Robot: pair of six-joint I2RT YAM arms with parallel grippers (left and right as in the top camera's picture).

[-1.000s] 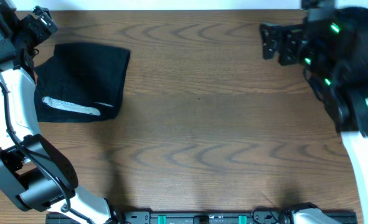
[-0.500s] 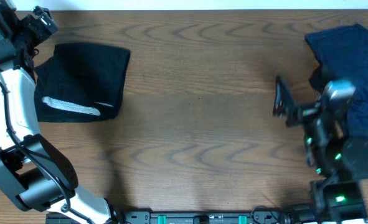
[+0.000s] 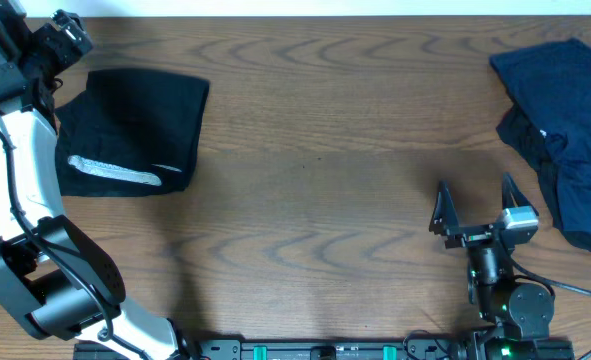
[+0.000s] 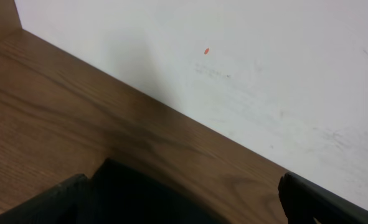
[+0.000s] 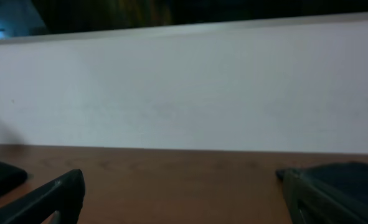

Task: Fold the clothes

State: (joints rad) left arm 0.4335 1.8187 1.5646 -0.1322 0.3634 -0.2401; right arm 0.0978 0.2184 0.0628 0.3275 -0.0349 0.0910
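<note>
- Two clothes heaps on the table: folded black garment far left, crumpled navy pile far right, long axis along the table's right edge.
- Wide-spread, empty right claw nearest the navy pile, down and leftward of it.
- Wide-open left claw just beside the black garment's top-left corner.
- Nothing standing between.

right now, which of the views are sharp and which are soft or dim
Overhead: evenly lit and sharp, but the black garment is too dark to show folds; left wrist: grain of the table clear, left fingers just dark shapes; right wrist: soft and dim throughout, right fingers blurred.
</note>
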